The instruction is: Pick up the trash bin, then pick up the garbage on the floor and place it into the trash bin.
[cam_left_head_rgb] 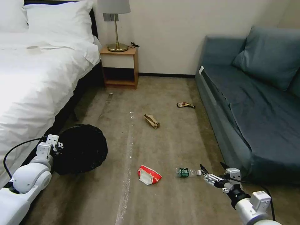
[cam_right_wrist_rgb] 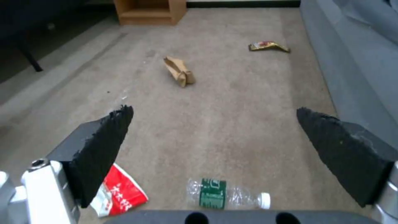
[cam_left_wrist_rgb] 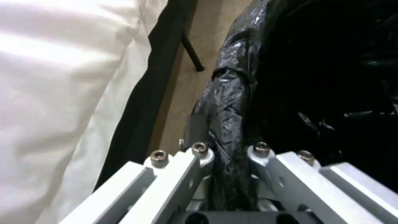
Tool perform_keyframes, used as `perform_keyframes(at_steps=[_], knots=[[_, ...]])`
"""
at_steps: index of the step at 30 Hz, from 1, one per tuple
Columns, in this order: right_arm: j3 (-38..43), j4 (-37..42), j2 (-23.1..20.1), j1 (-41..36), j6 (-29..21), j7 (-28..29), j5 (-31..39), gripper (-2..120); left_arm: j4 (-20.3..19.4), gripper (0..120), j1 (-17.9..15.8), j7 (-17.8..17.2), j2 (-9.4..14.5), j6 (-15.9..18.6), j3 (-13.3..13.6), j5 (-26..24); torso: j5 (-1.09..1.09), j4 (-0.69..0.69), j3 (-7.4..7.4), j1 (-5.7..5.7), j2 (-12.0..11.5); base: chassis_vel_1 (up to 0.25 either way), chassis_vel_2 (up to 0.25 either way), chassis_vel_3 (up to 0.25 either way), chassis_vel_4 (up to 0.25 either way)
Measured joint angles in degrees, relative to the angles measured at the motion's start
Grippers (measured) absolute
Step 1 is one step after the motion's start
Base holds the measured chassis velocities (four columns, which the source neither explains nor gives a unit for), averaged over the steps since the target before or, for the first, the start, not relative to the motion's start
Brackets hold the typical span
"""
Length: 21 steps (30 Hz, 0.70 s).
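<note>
Nearest the head camera, the right end effector (cam_left_head_rgb: pixel 211 172) hovers low over the carpet (cam_left_head_rgb: pixel 175 140) with its black fingers (cam_right_wrist_rgb: pixel 104 149) spread wide apart, holding nothing. Just beyond its tips lies the bottle (cam_left_head_rgb: pixel 188 172), on its side, green label showing and white cap pointing toward the sofa (cam_left_head_rgb: pixel 250 103); in the right wrist view the bottle (cam_right_wrist_rgb: pixel 226 197) sits between the two fingers but below them, not touched. Beside it, toward the robot's left, rests the red-and-white packet (cam_left_head_rgb: pixel 149 175), near the bottle but apart from it.

On the robot's left, the left end effector (cam_left_head_rgb: pixel 56 147) is clamped on the rim of the bin (cam_left_head_rgb: pixel 82 153); the left wrist view shows its metal fingers (cam_left_wrist_rgb: pixel 199 155) pressed on either side of the crinkled black bag (cam_left_wrist_rgb: pixel 228 102) folded over that rim. The bin is held off the floor just beside the bed (cam_left_head_rgb: pixel 31 87), its dark opening tipped toward the camera.

Farther out, mid-carpet, lies the crumpled brown paper bag (cam_left_head_rgb: pixel 152 121). Beyond that, close to the sofa's base, lies the dark wrapper (cam_left_head_rgb: pixel 185 105). Against the far wall stands a nightstand (cam_left_head_rgb: pixel 119 67) with a lamp (cam_left_head_rgb: pixel 116 25).
</note>
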Motion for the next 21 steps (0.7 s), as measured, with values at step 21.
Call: perform_keyframes(at_steps=[21], knots=[[-1.17, -1.15, -0.71, 0.50, 0.27, -0.70, -0.26, 100, -0.31, 3, 1.07, 0.09, -0.58, -0.30, -0.85, 0.29, 0.00, -0.01, 0.01, 0.02, 0.00, -0.074, 0.076, 0.080, -0.076]])
